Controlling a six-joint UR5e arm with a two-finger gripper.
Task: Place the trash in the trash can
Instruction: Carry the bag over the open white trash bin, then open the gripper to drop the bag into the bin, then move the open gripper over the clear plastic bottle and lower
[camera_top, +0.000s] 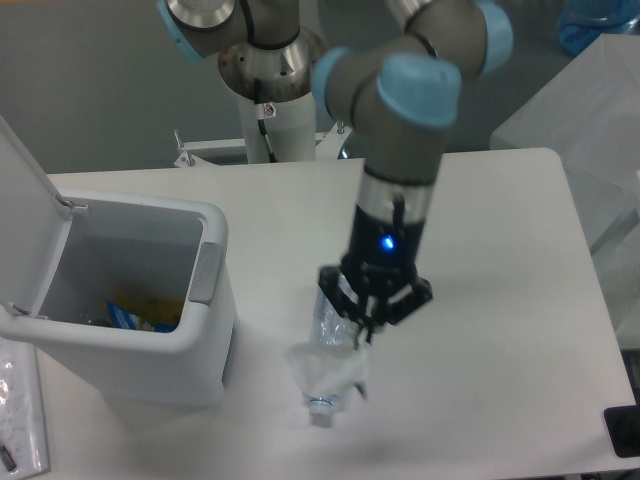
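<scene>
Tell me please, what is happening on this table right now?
The robot arm is clearing trash into the white trash can, whose lid stands open. Its gripper is shut on a crumpled clear plastic wrapper, which hangs in the air over the table. The wrapper hangs in front of the clear bottle, which lies on its side on the table beside the trash can. The bottle is not picked up yet. Some coloured items already lie inside the trash can.

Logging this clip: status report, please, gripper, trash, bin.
Gripper shut on wrapper, raised above the table. Bottle flat on table. Trash can lid open, nothing in the way.
</scene>
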